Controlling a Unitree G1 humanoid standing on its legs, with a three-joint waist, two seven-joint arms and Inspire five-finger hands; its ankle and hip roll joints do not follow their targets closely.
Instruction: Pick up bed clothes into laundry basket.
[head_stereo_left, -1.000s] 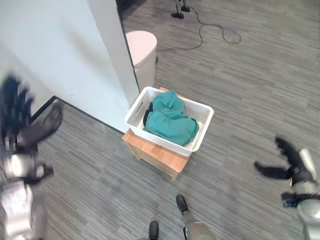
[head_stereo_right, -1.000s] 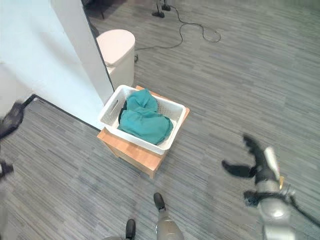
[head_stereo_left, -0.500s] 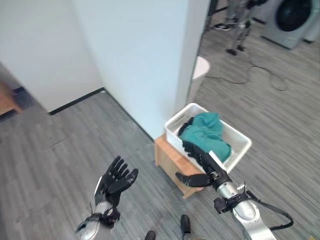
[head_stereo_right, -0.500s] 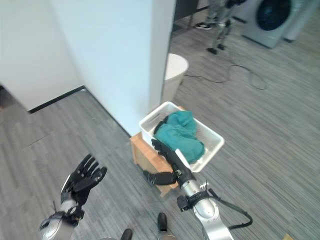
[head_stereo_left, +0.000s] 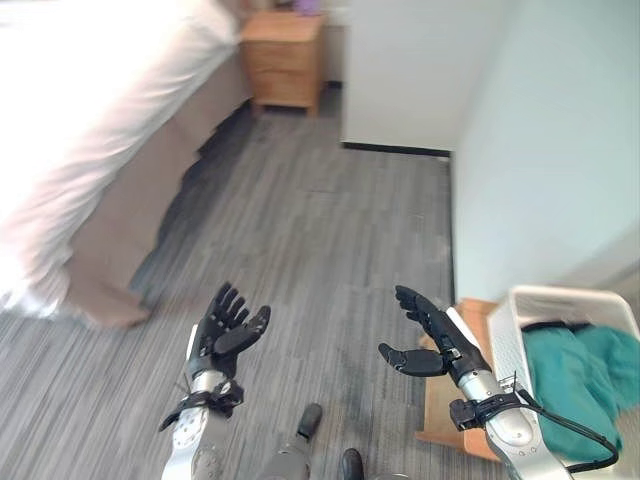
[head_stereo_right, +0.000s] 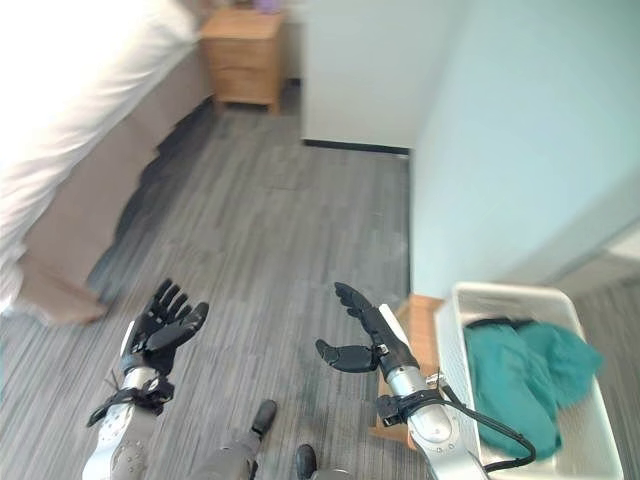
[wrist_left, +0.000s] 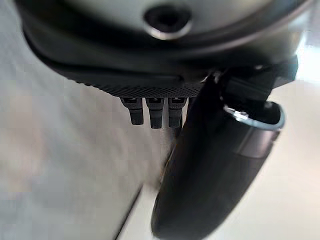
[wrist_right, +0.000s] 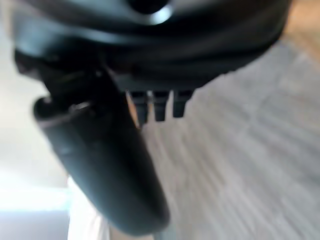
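A white laundry basket (head_stereo_left: 520, 310) stands at the lower right on a low wooden stand (head_stereo_left: 445, 400), with teal clothes (head_stereo_left: 575, 375) lying inside it. A bed (head_stereo_left: 90, 130) with a white cover fills the upper left. My left hand (head_stereo_left: 225, 335) is raised over the floor at the lower left, fingers spread and holding nothing. My right hand (head_stereo_left: 435, 335) hovers just left of the basket, open with straight fingers. Both wrist views show straight fingers (wrist_left: 155, 112) and an extended thumb (wrist_right: 100, 165).
A wooden nightstand (head_stereo_left: 285, 60) stands at the far end beside the bed. A white wall corner (head_stereo_left: 500, 130) rises behind the basket on the right. Grey plank floor (head_stereo_left: 320, 230) stretches between the bed and the wall.
The camera has swung left: the bed and nightstand have come into view and the basket has slid to the lower right edge. Both hands stay open and empty.
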